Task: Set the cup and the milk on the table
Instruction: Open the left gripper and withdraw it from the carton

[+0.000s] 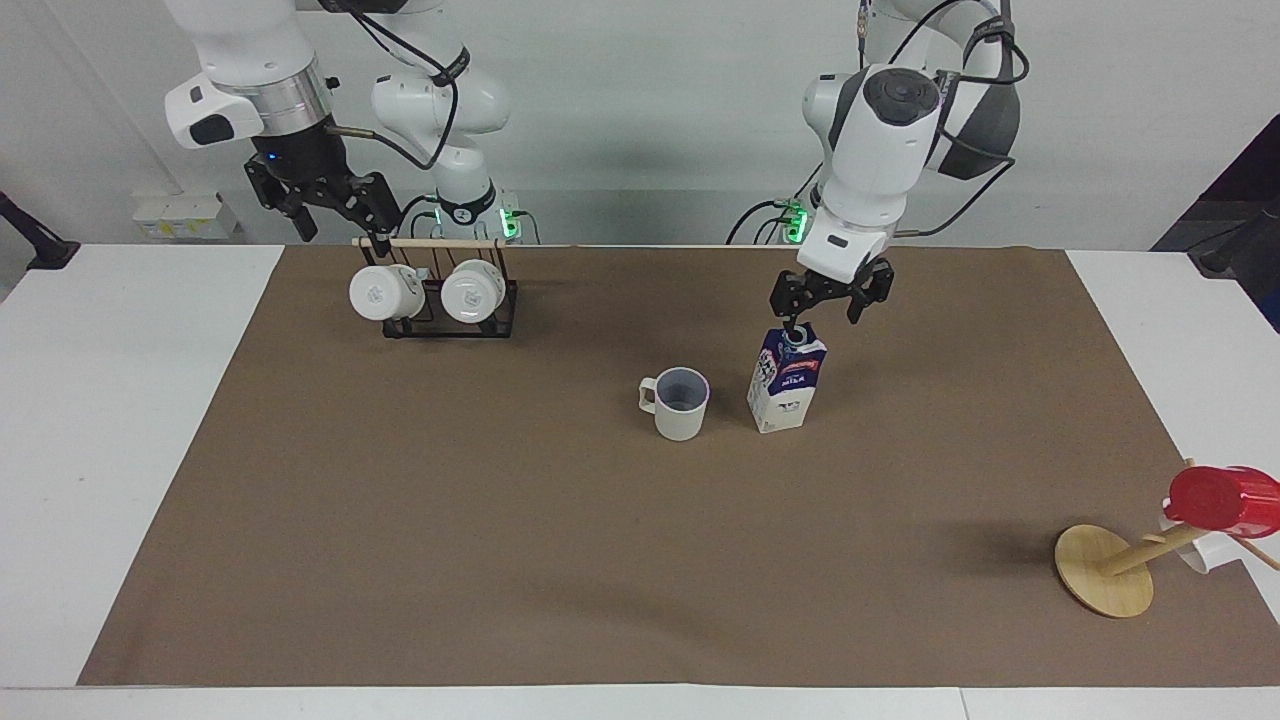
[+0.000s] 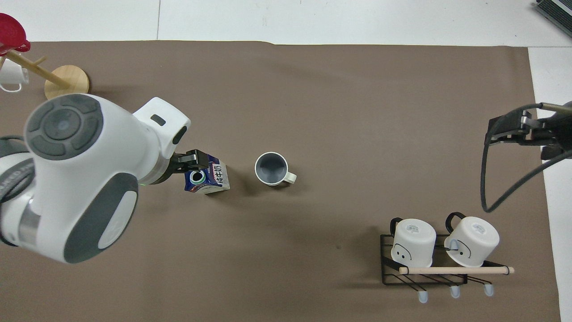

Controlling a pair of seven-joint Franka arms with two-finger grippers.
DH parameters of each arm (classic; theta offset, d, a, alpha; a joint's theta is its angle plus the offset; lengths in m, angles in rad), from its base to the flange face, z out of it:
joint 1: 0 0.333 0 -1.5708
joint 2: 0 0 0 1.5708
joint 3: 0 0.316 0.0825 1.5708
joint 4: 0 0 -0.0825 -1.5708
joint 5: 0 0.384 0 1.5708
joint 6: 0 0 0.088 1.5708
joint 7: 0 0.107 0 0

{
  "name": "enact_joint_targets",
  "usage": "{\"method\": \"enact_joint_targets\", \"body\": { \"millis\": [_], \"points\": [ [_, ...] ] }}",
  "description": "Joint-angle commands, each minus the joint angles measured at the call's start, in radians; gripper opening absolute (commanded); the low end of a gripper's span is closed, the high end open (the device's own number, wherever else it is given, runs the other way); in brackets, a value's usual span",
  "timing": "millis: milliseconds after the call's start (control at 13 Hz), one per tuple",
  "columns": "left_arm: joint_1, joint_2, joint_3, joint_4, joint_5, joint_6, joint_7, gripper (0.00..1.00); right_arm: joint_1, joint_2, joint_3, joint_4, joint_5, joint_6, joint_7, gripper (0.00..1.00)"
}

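Facing view: left gripper hangs just above the milk carton, jaws spread and clear of the gable, nothing between them. Carton stands upright on the brown mat, directly under the jaws; the cup sits upright beside it, toward the right arm's end, apart from it. Judgement: both items look placed, so this is the release-and-retreat step; next move just needs a straight lift clear of the cap so the carton isn't clipped. Right gripper waits with jaws open high up, off to the side of the mug rack, which holds two white mugs. Mat covers most of the white table; a tilted wooden stand with a red cup sits at the left arm's end. Plain pale wall by the robots, cables trailing.
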Motion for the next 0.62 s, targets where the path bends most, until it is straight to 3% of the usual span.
{"method": "enact_joint_targets", "body": {
  "millis": [0, 538],
  "points": [
    [0.069, -0.036, 0.004, 0.043, 0.018, -0.104, 0.114, 1.0, -0.013, -0.013, 0.002, -0.012, 0.019, -0.005, -0.016, 1.0],
    [0.279, -0.117, 0.007, 0.093, -0.004, -0.273, 0.468, 1.0, -0.017, -0.013, -0.002, -0.012, 0.019, -0.002, -0.019, 1.0]
  ]
}}
